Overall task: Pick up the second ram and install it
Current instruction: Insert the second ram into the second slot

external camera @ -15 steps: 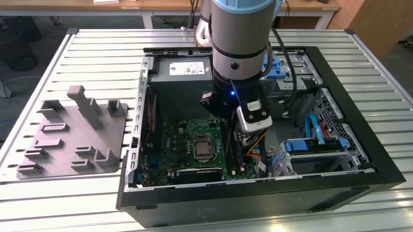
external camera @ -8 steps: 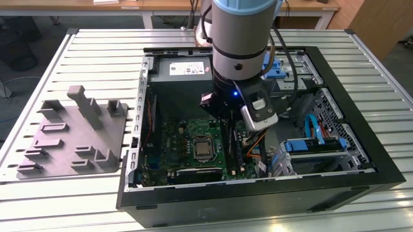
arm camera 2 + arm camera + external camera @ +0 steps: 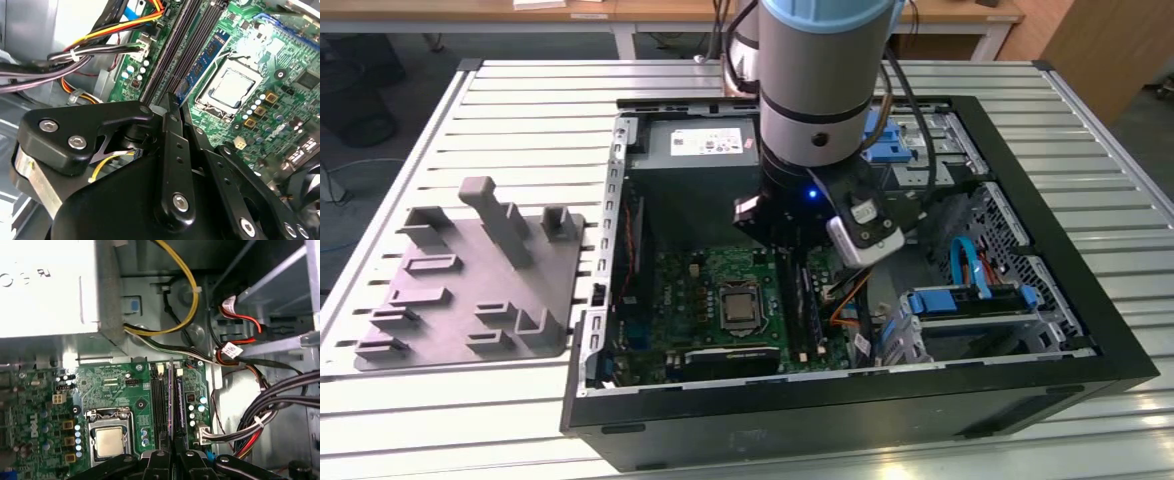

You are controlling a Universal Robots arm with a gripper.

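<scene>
Gripper (image 3: 172,447) fingers sit closed on the second ram (image 3: 171,405), a thin dark memory stick held on edge between them; in the first wrist view its long axis runs straight away from the fingers, parallel with the black memory slots (image 3: 159,407) beside it, and it stands directly over that slot bank on the motherboard (image 3: 107,385). Whether the stick is seated in a slot or just above one cannot be told. In the second wrist view the black finger linkage (image 3: 170,150) fills the near ground, and beyond it the held memory stick (image 3: 202,62) with a blue label juts from the fingertips; the label's print is too small to read. One square metal-topped processor (image 3: 231,87) sits in its socket beside the slots. One bundle of yellow, red and black wires (image 3: 107,35) plugs into the board edge on the other side of the slots. In the exterior view, one robot arm (image 3: 821,90) reaches down into one open black computer case (image 3: 854,390) lying on a slatted metal table (image 3: 480,90). One grey moulded holder block (image 3: 474,285) with upright posts sits on the table at the exterior view's left, just beside the case. A grey power supply (image 3: 700,155) with a white sticker lies at the far end of the case; its writing cannot be read.
</scene>
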